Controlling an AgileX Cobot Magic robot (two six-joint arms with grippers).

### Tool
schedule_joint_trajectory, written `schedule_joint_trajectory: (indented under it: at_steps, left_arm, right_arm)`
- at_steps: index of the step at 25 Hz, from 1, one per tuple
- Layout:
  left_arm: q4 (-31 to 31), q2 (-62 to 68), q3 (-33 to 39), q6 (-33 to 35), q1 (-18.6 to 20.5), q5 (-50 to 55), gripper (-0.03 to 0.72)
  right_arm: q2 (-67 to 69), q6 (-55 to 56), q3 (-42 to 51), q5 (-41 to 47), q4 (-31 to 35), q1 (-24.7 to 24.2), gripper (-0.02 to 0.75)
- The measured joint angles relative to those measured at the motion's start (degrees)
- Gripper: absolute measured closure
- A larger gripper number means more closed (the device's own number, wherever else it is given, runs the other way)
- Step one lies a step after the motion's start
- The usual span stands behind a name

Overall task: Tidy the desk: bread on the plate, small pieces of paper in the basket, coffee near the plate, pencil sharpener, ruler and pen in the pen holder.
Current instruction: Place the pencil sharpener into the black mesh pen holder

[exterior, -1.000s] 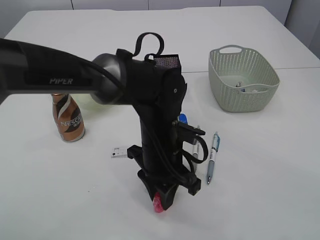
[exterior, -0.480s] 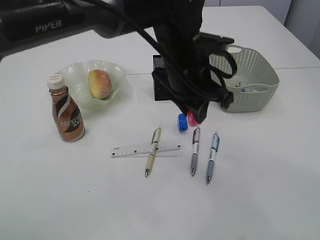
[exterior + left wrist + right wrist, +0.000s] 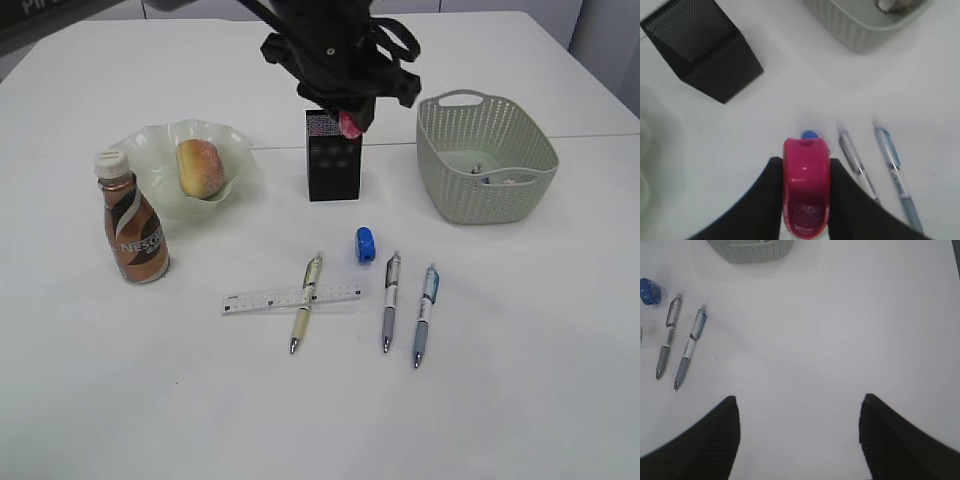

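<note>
My left gripper (image 3: 350, 122) hangs just above the black pen holder (image 3: 333, 170), shut on a pink pencil sharpener (image 3: 806, 190). A blue pencil sharpener (image 3: 365, 244) lies on the desk in front of the holder. The ruler (image 3: 260, 299) lies flat with a cream pen (image 3: 305, 315) across it; two more pens (image 3: 390, 300) (image 3: 425, 312) lie to its right. The bread (image 3: 200, 167) sits in the green plate (image 3: 150, 140), with the coffee (image 3: 133, 232) beside it. Paper pieces (image 3: 512, 180) lie in the basket (image 3: 487, 200). My right gripper (image 3: 799, 415) is open over bare desk.
In the left wrist view the pen holder (image 3: 705, 47) is at upper left and the basket (image 3: 860, 35) at the top. The right wrist view shows the two pens (image 3: 667, 342) and the blue sharpener (image 3: 647, 291) at far left.
The left arm has risen from the front of the desk with the pink sharpener and swung back to above the pen holder, uncovering the pens and ruler.
</note>
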Motion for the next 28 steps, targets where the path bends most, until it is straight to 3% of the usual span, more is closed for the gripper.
schedule_joint_trajectory:
  at_steps: [11,21,28]
  left_arm:
    - [1.46,3.5,-0.1,-0.46,6.18,-24.8,0.524]
    - [1.59,10.71,-0.1,-0.46,7.72,-37.17,0.522]
    - [1.69,12.02,-0.1,-0.46,8.34,-39.98,0.522]
  right_arm:
    - [0.0,0.0,0.0,0.0,0.0,0.0,0.164]
    - [0.0,0.0,0.0,0.0,-0.11,0.0,0.164]
    - [0.0,0.0,0.0,0.0,-1.07,0.0,0.164]
